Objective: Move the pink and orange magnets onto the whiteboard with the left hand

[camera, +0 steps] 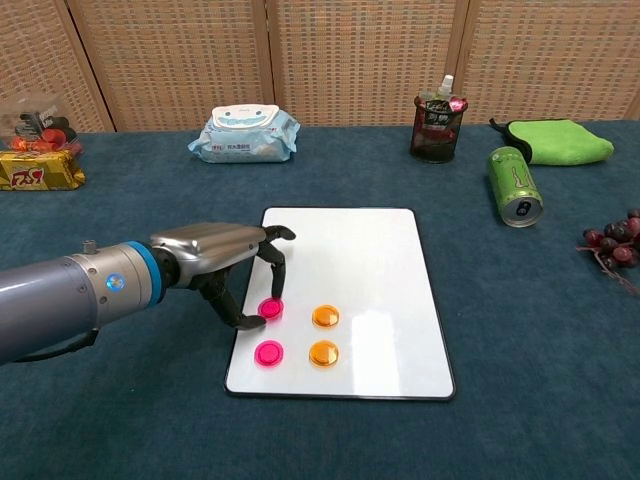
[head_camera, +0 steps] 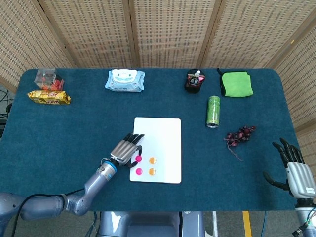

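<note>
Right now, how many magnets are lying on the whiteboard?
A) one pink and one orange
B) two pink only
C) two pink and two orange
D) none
C: the whiteboard carries two pink magnets and two orange magnets, and the left hand pinches the upper pink one.
</note>
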`<control>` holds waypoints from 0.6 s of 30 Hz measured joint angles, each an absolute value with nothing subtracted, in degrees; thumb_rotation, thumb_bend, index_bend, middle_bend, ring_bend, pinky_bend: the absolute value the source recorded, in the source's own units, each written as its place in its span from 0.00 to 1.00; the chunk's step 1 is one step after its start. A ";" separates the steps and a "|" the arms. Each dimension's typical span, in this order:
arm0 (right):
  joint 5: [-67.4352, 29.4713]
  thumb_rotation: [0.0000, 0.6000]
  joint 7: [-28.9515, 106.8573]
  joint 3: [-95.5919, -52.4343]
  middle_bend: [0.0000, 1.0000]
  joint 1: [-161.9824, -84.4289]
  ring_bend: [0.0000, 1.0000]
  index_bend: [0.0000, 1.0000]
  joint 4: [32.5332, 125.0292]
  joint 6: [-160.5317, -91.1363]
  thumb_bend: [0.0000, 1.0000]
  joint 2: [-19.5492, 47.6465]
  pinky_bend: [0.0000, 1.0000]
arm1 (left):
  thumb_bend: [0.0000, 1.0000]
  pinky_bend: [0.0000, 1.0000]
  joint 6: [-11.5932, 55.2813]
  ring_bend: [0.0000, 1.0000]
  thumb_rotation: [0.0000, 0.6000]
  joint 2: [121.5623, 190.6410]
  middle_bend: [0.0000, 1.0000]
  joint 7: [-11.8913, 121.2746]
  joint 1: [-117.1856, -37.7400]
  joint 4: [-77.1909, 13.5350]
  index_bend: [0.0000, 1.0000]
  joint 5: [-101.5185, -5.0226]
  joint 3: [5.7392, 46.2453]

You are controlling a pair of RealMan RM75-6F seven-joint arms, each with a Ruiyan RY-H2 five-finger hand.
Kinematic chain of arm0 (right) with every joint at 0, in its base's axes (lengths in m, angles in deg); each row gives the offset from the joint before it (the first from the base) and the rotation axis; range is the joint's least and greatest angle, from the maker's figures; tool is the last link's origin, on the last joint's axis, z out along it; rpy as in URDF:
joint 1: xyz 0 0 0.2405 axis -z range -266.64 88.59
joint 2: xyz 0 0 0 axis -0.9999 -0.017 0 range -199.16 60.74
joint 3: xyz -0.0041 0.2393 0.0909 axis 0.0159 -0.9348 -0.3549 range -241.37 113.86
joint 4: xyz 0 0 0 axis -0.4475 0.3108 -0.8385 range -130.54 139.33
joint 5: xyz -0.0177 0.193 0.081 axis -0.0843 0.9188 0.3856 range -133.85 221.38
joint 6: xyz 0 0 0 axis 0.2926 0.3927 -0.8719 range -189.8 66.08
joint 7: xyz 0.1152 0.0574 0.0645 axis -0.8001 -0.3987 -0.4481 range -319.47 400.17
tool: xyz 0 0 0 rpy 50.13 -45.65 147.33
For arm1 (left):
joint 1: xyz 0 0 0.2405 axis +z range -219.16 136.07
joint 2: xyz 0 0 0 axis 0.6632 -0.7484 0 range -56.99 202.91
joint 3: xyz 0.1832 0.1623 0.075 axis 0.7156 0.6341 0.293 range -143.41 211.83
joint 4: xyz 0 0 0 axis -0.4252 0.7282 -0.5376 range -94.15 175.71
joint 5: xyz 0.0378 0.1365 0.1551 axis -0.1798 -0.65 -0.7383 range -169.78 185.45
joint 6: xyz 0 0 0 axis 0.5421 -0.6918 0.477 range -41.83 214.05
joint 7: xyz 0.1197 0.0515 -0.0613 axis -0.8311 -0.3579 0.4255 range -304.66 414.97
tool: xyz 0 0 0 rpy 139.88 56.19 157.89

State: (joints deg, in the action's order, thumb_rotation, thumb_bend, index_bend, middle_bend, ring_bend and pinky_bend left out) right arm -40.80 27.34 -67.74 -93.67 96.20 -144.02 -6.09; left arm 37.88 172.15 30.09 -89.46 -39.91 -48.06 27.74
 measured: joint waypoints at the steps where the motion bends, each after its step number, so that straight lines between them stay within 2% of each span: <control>1: -40.80 1.00 27.34 -67.74 0.00 -93.67 0.00 0.10 96.19 -144.02 0.31 -6.09 0.00 | 0.31 0.00 37.81 0.00 1.00 172.23 0.00 30.14 -89.47 -39.87 0.30 -48.16 27.74; 4: -40.81 1.00 27.35 -67.74 0.00 -93.67 0.00 0.10 96.17 -144.04 0.31 -6.09 0.00 | 0.31 0.00 37.68 0.00 1.00 172.46 0.00 30.28 -89.50 -39.77 0.23 -48.38 27.75; 13: -40.81 1.00 27.28 -67.76 0.00 -93.66 0.00 0.10 96.14 -144.07 0.31 -6.08 0.00 | 0.31 0.00 37.40 0.00 1.00 172.17 0.00 30.90 -89.41 -40.50 0.19 -48.61 27.62; 18: -40.82 1.00 27.12 -67.75 0.00 -93.70 0.00 0.10 96.02 -143.98 0.31 -6.11 0.00 | 0.28 0.00 36.06 0.00 1.00 169.38 0.00 32.89 -88.76 -44.31 0.16 -50.43 26.81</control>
State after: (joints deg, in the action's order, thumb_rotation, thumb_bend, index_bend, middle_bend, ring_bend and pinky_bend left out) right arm -40.82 27.12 -67.75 -93.70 96.02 -143.98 -6.11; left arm 36.06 169.38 32.89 -88.76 -44.31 -50.43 26.81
